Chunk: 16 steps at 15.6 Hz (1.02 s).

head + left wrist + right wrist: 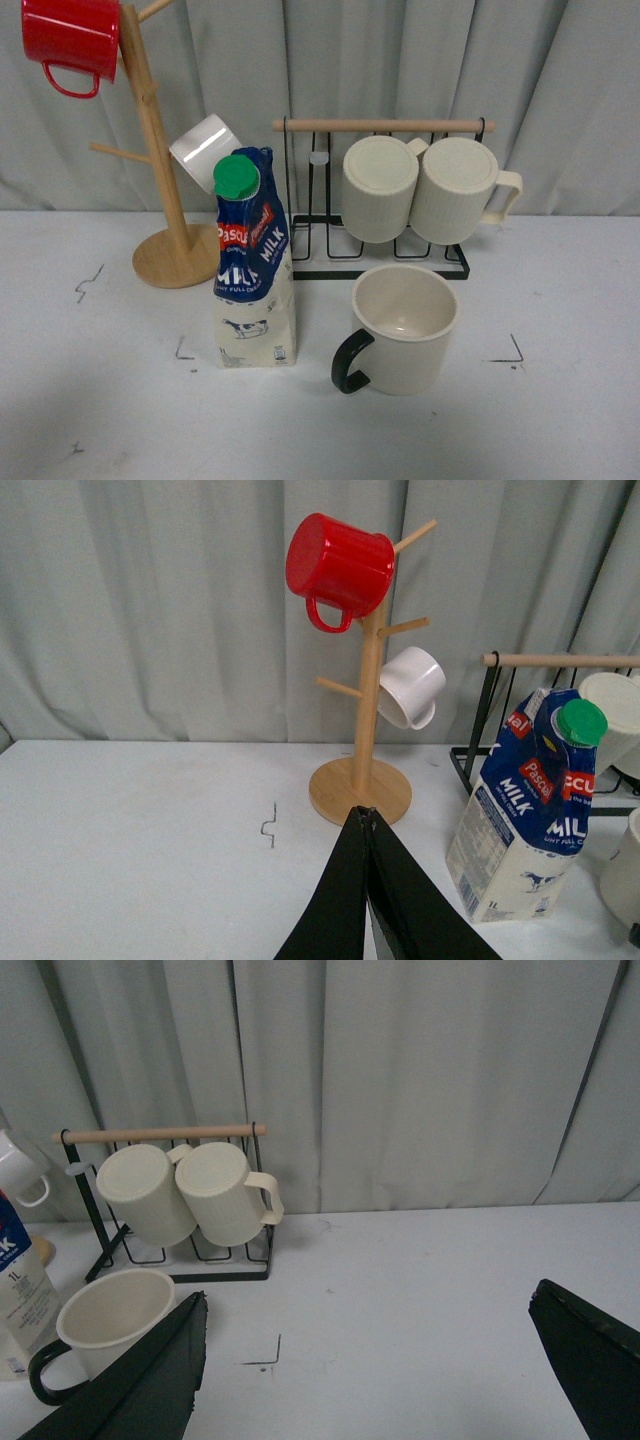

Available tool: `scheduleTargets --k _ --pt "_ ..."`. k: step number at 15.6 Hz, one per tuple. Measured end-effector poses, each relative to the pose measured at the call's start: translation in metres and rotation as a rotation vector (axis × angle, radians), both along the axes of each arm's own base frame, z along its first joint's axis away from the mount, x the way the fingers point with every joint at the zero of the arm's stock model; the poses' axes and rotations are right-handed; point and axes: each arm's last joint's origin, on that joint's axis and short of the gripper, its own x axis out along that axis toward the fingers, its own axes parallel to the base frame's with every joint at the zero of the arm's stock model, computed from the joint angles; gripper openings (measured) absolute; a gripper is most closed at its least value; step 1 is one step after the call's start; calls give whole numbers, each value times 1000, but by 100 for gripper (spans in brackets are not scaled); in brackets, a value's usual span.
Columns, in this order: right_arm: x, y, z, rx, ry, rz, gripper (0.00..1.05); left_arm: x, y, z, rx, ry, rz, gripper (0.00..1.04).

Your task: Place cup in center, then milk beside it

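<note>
The cup [404,328], a wide cream mug with a black loop handle, stands upright near the table's middle. The milk [253,262], a blue-and-white carton with a green cap, stands just left of it, a small gap between them. Neither arm shows in the front view. My left gripper [366,815] is shut and empty, left of the milk [527,810] and in front of the mug tree's base. My right gripper [368,1305] is open and empty, to the right of the cup [105,1322], well apart from it.
A wooden mug tree [165,190] at the back left carries a red mug [70,40] and a small white mug [205,148]. A black wire rack [385,250] behind the cup holds two ribbed cream mugs [420,188]. Black corner marks [512,355] are drawn on the table.
</note>
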Motion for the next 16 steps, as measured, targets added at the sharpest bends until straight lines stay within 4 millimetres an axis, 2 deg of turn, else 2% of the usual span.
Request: scheduleTargets --k 7,9,10,14,16 --pt "0 0 0 0 0 0 98 -8 0 0 0 -3 0 2" --pt "0 0 0 0 0 0 98 -17 0 -7 0 47 -1 2" --pt "0 0 0 0 1 0 98 -19 0 0 0 -12 0 2" --pt "0 0 0 0 0 2 98 -19 0 -4 0 11 0 2" --pt "0 0 0 0 0 1 98 -19 0 -4 0 11 0 22"
